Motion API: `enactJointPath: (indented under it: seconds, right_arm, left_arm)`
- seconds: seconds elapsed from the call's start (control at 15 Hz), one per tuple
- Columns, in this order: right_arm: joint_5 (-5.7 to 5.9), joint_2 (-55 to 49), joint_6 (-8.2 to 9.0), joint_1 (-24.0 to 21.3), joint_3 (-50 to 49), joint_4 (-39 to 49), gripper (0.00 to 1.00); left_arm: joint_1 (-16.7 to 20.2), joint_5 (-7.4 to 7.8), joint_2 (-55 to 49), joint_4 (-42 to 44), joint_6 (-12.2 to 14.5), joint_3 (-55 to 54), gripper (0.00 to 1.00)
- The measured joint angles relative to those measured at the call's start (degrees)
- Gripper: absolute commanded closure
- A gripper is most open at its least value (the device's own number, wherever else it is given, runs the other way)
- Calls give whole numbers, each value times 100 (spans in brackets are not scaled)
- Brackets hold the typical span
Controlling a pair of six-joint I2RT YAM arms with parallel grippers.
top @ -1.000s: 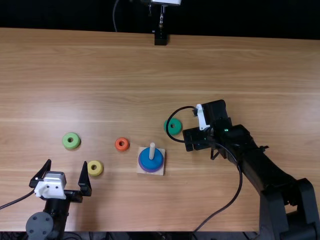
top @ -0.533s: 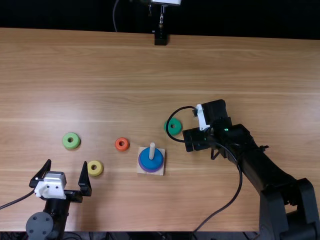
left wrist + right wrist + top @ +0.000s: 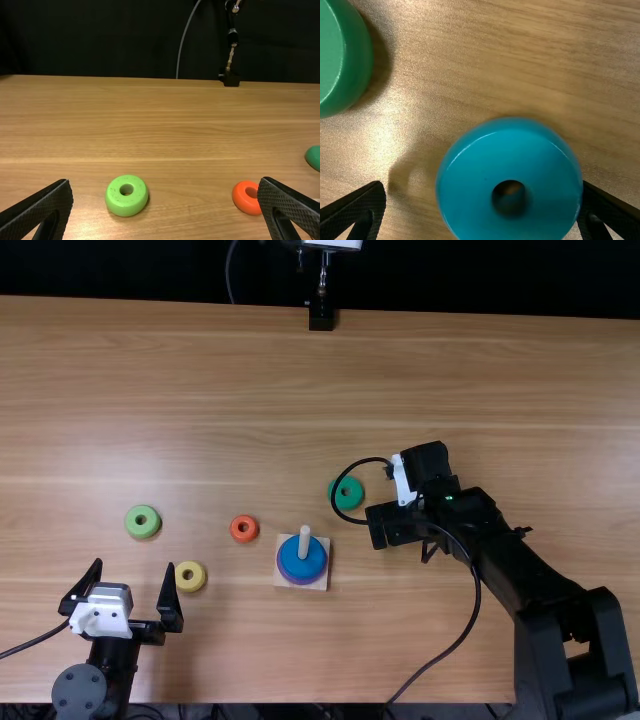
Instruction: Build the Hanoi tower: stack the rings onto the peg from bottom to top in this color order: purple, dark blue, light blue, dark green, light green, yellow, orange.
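Seven rings [image 3: 142, 530], one peg [image 3: 305, 539] pointing straight up.
Left gripper [image 3: 135, 565] is spread wide; light blue ring [image 3: 475, 185] is framed within wide right gripper [image 3: 392, 524].

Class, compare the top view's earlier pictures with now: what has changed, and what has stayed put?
The right arm has shifted slightly left in the top view, most visibly at its elbow. No ring was visibly gripped or released. The left arm, light green ring, yellow ring, orange ring, dark green ring and stacked peg stayed put.
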Motion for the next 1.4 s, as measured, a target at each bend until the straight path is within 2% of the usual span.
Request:
enactJointPath:
  seconds: [0.07, 0.13, 0.27, 0.33, 0.67, 0.73, 1.0, 1.2, 1.4]
  right_arm:
    - [-2, 0, 0, 0, 0, -2, 28]
    - [-2, 0, 0, 0, -2, -4, 60]
    - [0, 0, 0, 0, 0, -2, 96]
    - [-2, 2, 0, 0, 0, -2, 100]
    - [-2, 2, 2, 0, 0, -68, 100]
    - [-4, 0, 2, 0, 59, -284, 100]
    - [-7, 0, 4, 0, 549, -2068, 100]
    - [-4, -33, 13, 4, 1069, -2747, 100]
    - [-4, -603, 24, 74, 1567, -3438, 100]
  left_arm:
    - [2, -2, 2, -2, 0, 0, 0]
    - [2, -2, 2, 2, 2, 0, 0]
    - [2, 2, 2, -2, 0, -2, 0]
    - [2, 0, 2, -4, 2, 0, 0]
    - [2, 0, 2, 0, 2, 0, 0]
    - [2, 0, 2, 0, 2, 0, 0]
    - [2, -2, 2, -2, 2, 0, 0]
    - [2, 0, 2, -2, 7, 0, 0]
    - [2, -2, 0, 0, 7, 0, 0]
